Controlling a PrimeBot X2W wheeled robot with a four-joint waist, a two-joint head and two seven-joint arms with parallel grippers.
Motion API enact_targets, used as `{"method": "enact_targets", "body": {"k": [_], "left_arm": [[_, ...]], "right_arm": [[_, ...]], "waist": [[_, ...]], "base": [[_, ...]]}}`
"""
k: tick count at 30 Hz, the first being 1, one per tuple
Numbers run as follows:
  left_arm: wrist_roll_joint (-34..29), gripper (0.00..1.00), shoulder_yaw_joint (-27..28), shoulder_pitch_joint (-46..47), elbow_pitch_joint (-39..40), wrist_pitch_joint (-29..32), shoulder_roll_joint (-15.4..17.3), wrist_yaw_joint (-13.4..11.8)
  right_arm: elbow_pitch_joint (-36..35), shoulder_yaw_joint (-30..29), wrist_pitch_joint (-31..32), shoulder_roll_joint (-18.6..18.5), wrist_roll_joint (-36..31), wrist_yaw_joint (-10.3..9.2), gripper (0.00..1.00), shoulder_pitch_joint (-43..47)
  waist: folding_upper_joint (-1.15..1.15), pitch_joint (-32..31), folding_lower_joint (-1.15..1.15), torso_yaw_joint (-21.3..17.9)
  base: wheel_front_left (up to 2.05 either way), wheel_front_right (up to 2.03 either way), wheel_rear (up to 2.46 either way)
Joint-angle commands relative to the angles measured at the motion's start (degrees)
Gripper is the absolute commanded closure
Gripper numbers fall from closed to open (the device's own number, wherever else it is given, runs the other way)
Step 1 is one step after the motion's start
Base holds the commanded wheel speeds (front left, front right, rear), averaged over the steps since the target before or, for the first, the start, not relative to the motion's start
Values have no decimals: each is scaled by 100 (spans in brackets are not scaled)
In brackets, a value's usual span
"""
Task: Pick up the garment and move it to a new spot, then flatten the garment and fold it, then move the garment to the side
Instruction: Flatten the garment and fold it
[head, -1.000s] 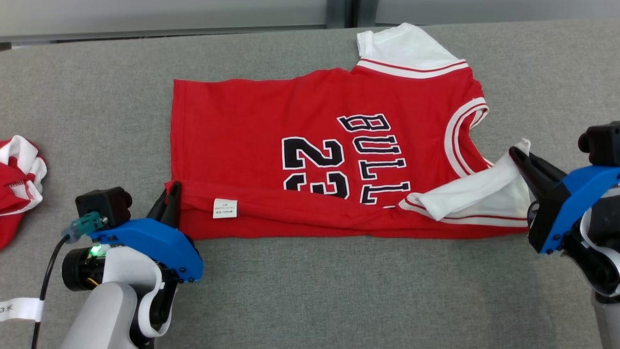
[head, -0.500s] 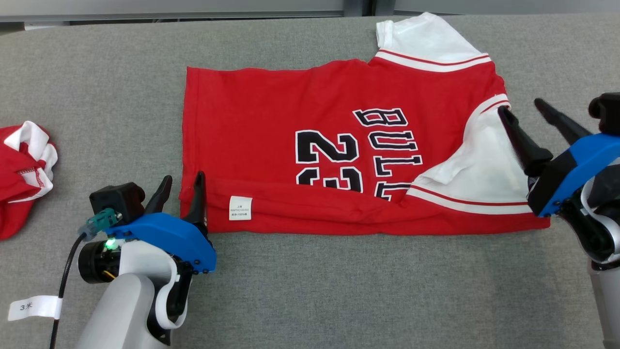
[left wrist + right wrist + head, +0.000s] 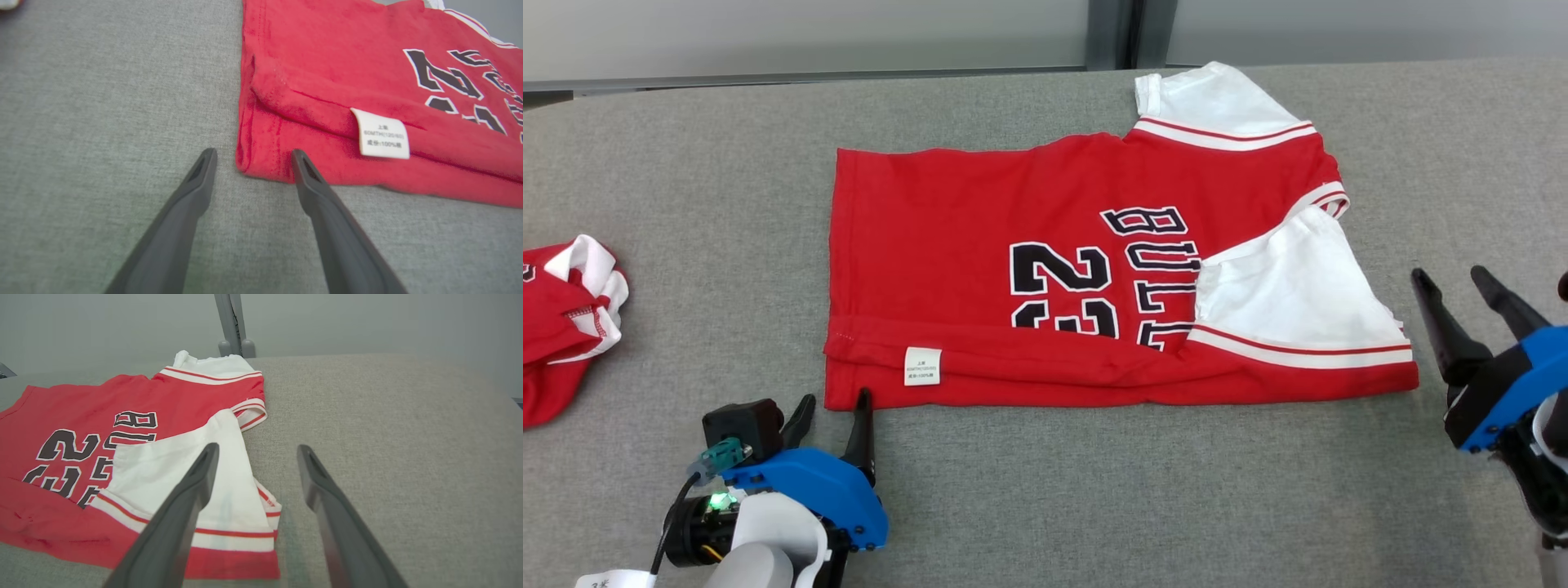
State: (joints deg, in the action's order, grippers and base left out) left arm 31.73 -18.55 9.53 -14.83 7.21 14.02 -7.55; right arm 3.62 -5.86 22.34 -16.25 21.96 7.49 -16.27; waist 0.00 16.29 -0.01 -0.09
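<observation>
head view: red garment [image 3: 1045, 269] lies spread flat at mid desk [image 3: 686, 204], hem toward robot's left, neck toward its right. black "23" + "bull" lettering w/ white outline faces up, partly covered. near long edge is folded up over the front as a narrow strip, w/ a small white care label [image 3: 922, 365] on it near the left end. near white sleeve [image 3: 1290, 294] w/ red-striped cuff is folded in onto the chest and hides part of the lettering; far white sleeve [image 3: 1217, 98] sticks out flat past the far edge. left tool [image 3: 835, 396] sits at the garment's near-left corner, jaws wide, nothing held; its inner fingertip is right at the red edge, the outer one over bare desk. right tool [image 3: 1449, 272] is just beside the near-right corner, apart from the cloth, jaws wide, nothing btwn them. a 2nd red/white cloth bundle [image 3: 564, 327] lies crumpled at the desk's far left, well apart. left wrist view: one finger overlaps the folded corner, other over grey desk; can't tell if it touches. right wrist view: one finger crosses in front of the folded sleeve, other over bare desk.
</observation>
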Motion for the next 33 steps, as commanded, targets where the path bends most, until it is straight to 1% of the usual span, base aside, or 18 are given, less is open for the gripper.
{"method": "enact_targets", "body": {"k": [1, 4, 7, 8, 9, 12, 14, 19, 21, 22, 23, 25, 27, 29, 33], "left_arm": [[-51, 0, -8, 69, -44, -36, 8, -45], [-109, 0, -16, 204, -130, -95, -37, -116], [-233, 0, -52, 286, -299, -9, 17, -269], [-257, 53, -78, 310, -345, 48, 27, -304], [-237, 100, -98, 300, -367, 115, 16, -313], [-180, 100, -147, 214, -370, 274, 28, -315], [-152, 100, -144, 164, -345, 287, 44, -305], [-98, 100, -171, 96, -343, 304, 48, -265], [-91, 100, -208, 105, -345, 322, 37, -257], [-86, 100, -226, 113, -349, 329, 30, -252], [-81, 100, -245, 115, -349, 333, 21, -243], [-74, 100, -256, 112, -308, 323, 1, -222], [-36, 100, -216, 61, -216, 247, 15, -210], [-5, 100, -161, -39, -43, 200, 50, -250], [77, 100, -31, -397, 438, 290, 238, -353]], "right_arm": [[-105, -105, 55, 124, -33, 1, 0, 197], [-207, -298, 115, 320, -147, 1, 0, 453], [-138, -401, 176, 573, -380, 1, 0, 641], [-82, -455, 207, 676, -466, 1, 0, 674], [-2, -503, 211, 780, -523, 1, 0, 679], [301, -583, 154, 980, -807, 1, 0, 539], [551, -583, 66, 1095, -843, 1, 0, 374], [1186, -516, -126, 1230, -898, 1, 0, 27], [1457, -479, -65, 1268, -992, 1, 0, -57], [1557, -452, -28, 1289, -1023, 1, 7, -78], [1629, -427, -1, 1304, -1035, 1, 100, -97], [1592, -333, -23, 1328, -988, 2, 100, -91], [1386, -348, -98, 1314, -994, 1, 100, 11], [1045, -402, -113, 1293, -983, 1, 100, 170], [195, -480, 173, 1295, -976, 1, 100, 696]], "waist": [[0, -14, 1, -30], [0, -13, 1, -66], [0, 15, 1, -137], [0, 27, 1, -162], [0, 44, 1, -186], [0, 120, 1, -239], [0, 180, 1, -250], [0, 279, 1, -250], [0, 295, 1, -233], [0, 295, 1, -222], [0, 288, 1, -212], [0, 257, 1, -193], [0, 184, 1, -180], [0, 85, 1, -183], [0, -118, 1, -220]], "base": [[0, 0, 0], [0, 0, 0], [0, 0, 0], [0, 0, 0], [0, 0, 0], [0, 0, 0], [0, 0, 0], [0, 0, 0], [0, 0, 0], [0, 0, 0], [0, 0, 0], [0, 0, 0], [0, 0, 0], [0, 0, 0], [0, 0, 0]]}}
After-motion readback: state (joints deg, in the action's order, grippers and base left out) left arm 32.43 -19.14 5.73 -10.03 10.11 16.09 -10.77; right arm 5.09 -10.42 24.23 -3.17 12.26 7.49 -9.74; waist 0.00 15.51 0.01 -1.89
